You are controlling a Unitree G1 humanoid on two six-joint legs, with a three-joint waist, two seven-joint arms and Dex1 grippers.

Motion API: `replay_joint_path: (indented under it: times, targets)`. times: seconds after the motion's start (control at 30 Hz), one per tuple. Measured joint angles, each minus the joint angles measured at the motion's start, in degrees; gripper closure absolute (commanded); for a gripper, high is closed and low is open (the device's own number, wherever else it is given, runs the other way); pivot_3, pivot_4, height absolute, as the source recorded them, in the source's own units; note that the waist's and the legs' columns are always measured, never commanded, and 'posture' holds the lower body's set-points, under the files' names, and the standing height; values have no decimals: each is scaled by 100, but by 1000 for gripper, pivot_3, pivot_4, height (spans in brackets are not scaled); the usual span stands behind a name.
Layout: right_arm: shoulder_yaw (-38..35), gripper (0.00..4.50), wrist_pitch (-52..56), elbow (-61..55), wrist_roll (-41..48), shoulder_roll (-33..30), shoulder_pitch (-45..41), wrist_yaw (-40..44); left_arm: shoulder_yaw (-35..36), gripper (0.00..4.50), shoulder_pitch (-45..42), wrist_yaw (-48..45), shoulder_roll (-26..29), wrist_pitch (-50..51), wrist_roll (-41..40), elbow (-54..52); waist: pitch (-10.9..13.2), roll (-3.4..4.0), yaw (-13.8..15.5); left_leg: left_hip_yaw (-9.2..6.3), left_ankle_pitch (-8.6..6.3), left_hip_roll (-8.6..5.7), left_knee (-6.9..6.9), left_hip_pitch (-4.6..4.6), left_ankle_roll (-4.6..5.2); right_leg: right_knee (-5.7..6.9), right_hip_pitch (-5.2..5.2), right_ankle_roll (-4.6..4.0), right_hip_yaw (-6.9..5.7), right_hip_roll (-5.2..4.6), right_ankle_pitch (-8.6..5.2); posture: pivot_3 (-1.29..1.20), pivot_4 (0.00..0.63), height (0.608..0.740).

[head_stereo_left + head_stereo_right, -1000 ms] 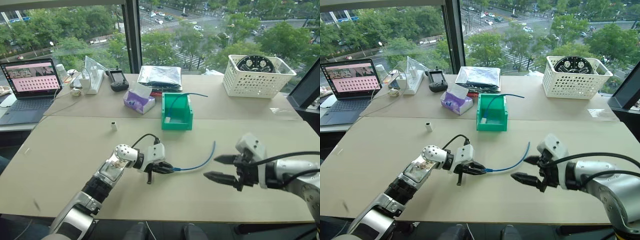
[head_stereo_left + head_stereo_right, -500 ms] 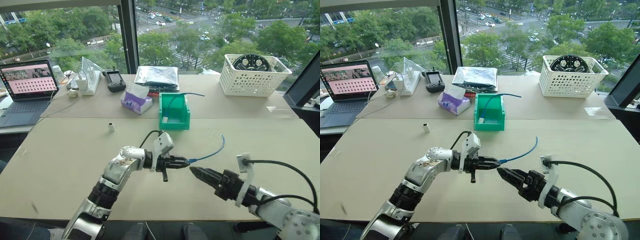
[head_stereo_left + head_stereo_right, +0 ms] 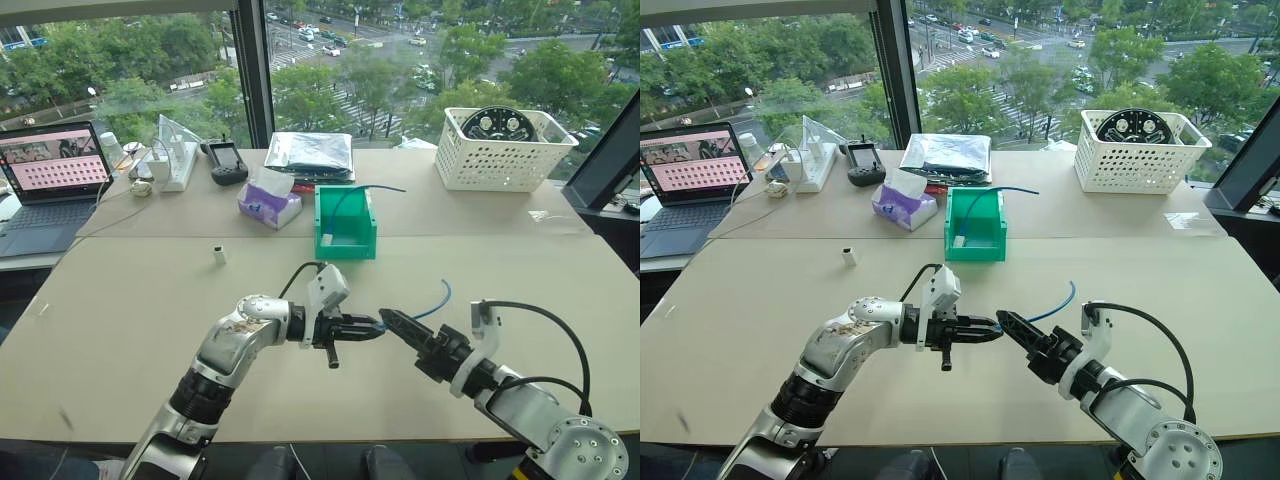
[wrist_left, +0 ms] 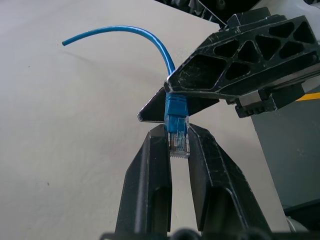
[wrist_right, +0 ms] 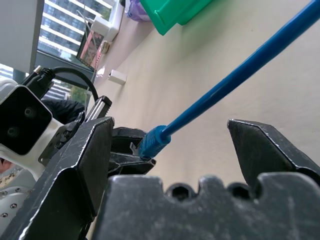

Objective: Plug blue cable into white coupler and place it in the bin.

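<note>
Since a second ago the left end effector [image 4: 178, 145] has lifted the blue cable [image 4: 175, 112] (plug clamped) off the desk [image 3: 120, 330] to the right end effector [image 5: 167, 150], whose parted fingers should close squarely on the boot.

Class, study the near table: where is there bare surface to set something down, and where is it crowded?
Free: the near table between the white coupler and the left arm, and right of the bin. Crowded: the centre, where the left gripper holds the blue cable against the right gripper.
</note>
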Motion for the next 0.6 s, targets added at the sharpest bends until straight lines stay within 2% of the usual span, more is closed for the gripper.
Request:
replay_joint_path:
  times: [0.1, 0.33, 0.43, 0.6]
  targets:
    - [360, 953, -490, 192, 784, -286, 263, -691, -18, 4217, 0, 10, 30, 12, -6, -38, 0, 0, 0, 0, 0, -1, 0, -2, 0, -3, 0, 1, 1, -2, -1, 0, 150, 728]
    - [1626, 3378, -2029, 318, 2690, -1476, 904, -1941, -69, 4217, 0, -19, 66, 4, -18, -106, 1, -1, -5, 3, 0, 2, -3, -3, 1, -8, 3, 37, 3, -2, -23, 0, 150, 728]
    - [2044, 4444, -2605, 312, 3110, -1913, 1086, -2198, -82, 4217, 0, -22, 68, -2, -32, -105, 1, -1, -4, 4, 0, 1, -2, -5, 2, -11, 4, 39, 4, -2, -25, 0, 150, 728]
    - [2562, 4444, -3401, 296, 3528, -2469, 1243, -2351, -91, 4217, 0, -5, 63, -25, -27, -105, 2, -3, 5, 4, 1, 2, -2, -9, 3, -16, 5, 41, 3, -3, -25, 0, 150, 728]
